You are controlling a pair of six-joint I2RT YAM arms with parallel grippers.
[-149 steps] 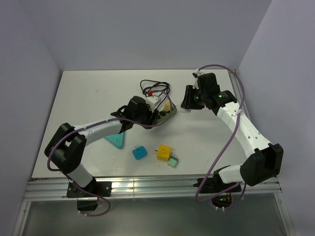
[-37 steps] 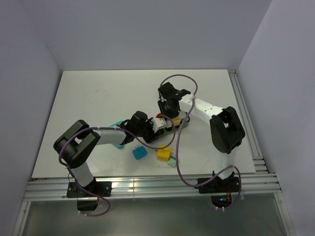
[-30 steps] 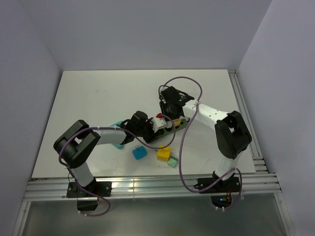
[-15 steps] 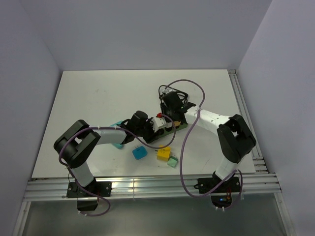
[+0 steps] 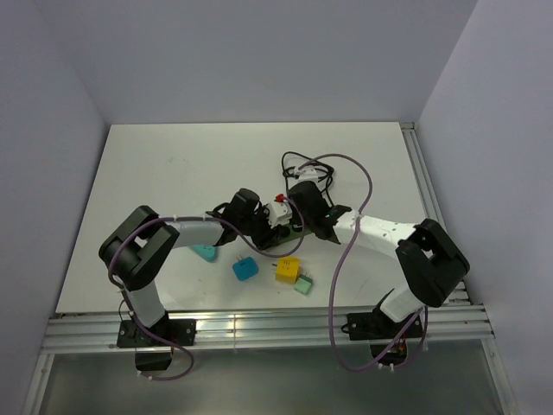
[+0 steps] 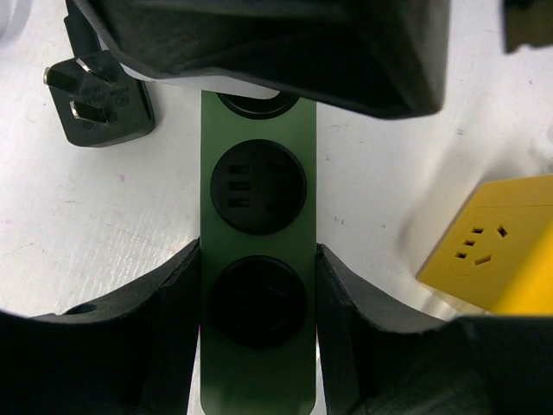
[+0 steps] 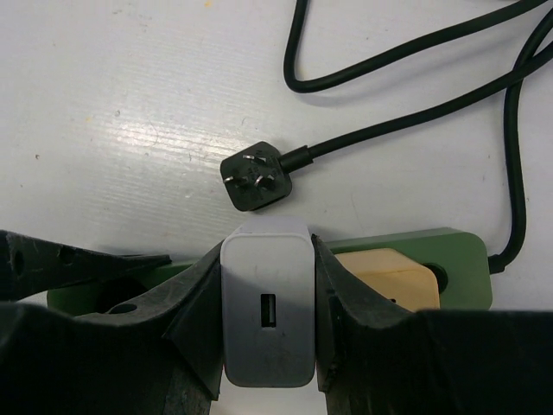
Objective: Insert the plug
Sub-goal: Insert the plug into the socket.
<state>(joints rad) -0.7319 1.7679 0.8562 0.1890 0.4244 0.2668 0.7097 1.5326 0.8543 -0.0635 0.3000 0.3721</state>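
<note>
Two round black sockets, green strip

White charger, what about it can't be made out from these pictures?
- Prongs of the white charger: right wrist view, hidden under its own body and the right end effector.
- Socket beneath it on the green power strip: left wrist view, covered by that end effector's housing.
- Seating depth: top view, too small.

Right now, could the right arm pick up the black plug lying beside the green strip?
Probably not yet. The black plug lies uncovered, close beyond the green strip, but the right hand is shut on the white adapter and must release it first.
</note>
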